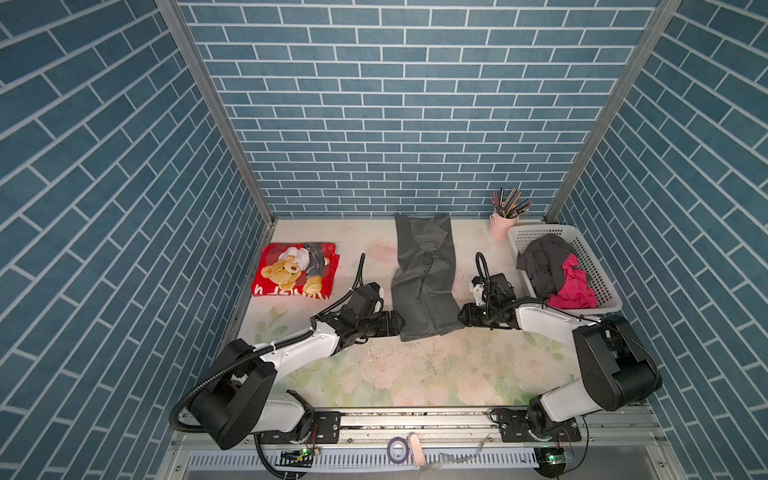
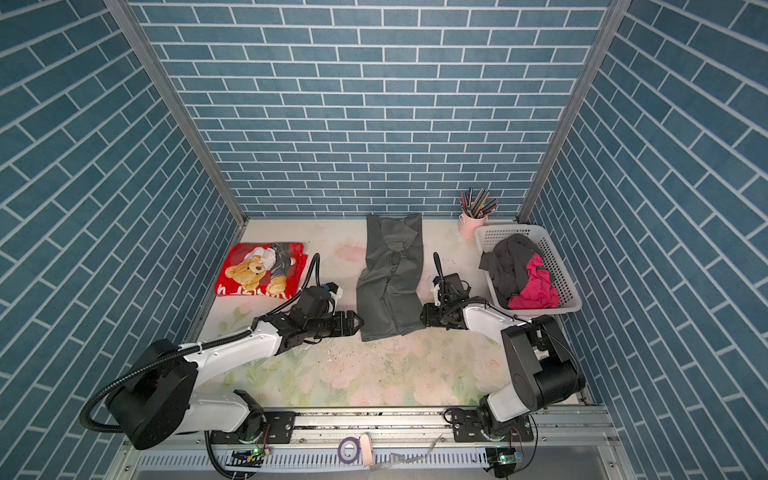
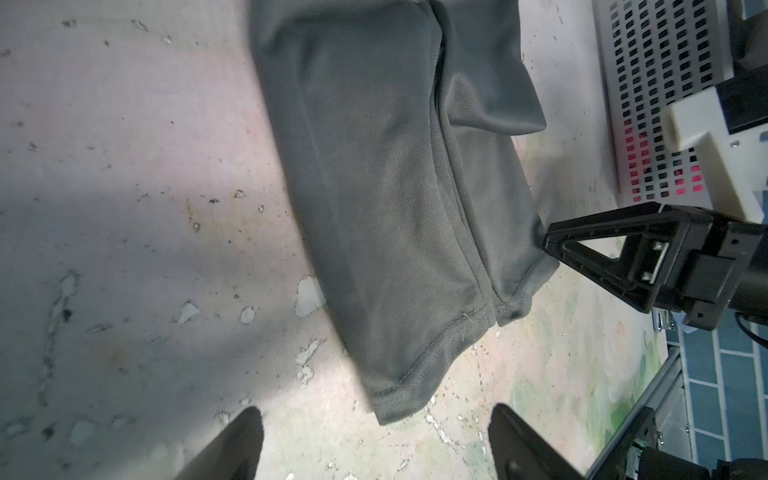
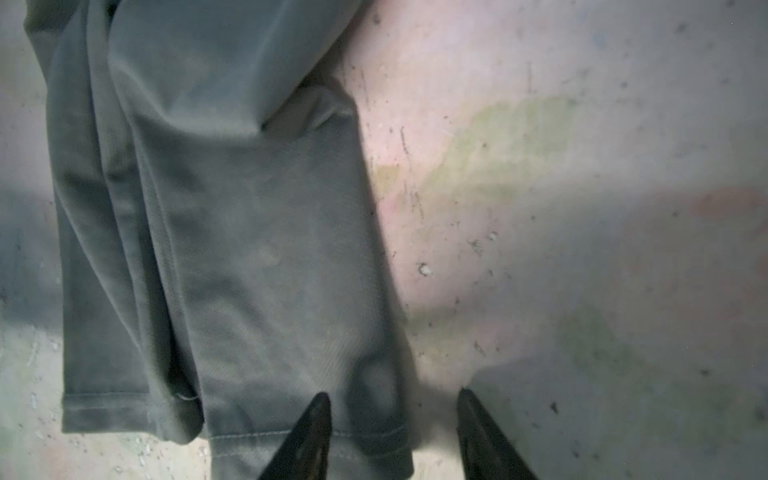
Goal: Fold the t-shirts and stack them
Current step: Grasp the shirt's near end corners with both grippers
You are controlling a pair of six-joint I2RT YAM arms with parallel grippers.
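Two robot arms flank a dark grey t-shirt (image 1: 424, 274) (image 2: 390, 274) laid down the middle of a flower-patterned table (image 1: 415, 374) (image 2: 374, 374). The shirt is folded into a long, narrow strip running from the back wall toward the front.

The left end effector (image 1: 401, 324) (image 2: 359, 323) sits low at the shirt's near left corner. Its jaws stand wide apart, and the wrist view shows the hem corner (image 3: 382, 411) lying between them, untouched.

The right end effector (image 1: 461, 318) (image 2: 424, 318) meets the opposite near corner. Its wrist view, somewhat blurred, shows the jaws (image 4: 392, 399) partly apart. One finger (image 4: 311, 428) is over the grey hem (image 4: 249, 249) and the other is over bare table. No cloth is seen pinched between them. From the left wrist camera, the same end effector (image 3: 552, 245) has its tip right at the shirt's edge (image 3: 374, 187).

A red t-shirt with a teddy-bear print (image 1: 295, 270) (image 2: 262, 270) lies folded flat at the far left of the table, well apart from the grey one.

At the far right, a white perforated basket (image 1: 598, 266) (image 2: 561, 266) (image 3: 648, 62) holds a crumpled dark t-shirt (image 1: 544, 266) (image 2: 511, 266) and a magenta t-shirt (image 1: 571, 286) (image 2: 536, 286). The dark one spills over the basket's left rim.

A pink cup of pencils (image 1: 498, 226) (image 2: 468, 226) stands just beside the basket against the back wall.
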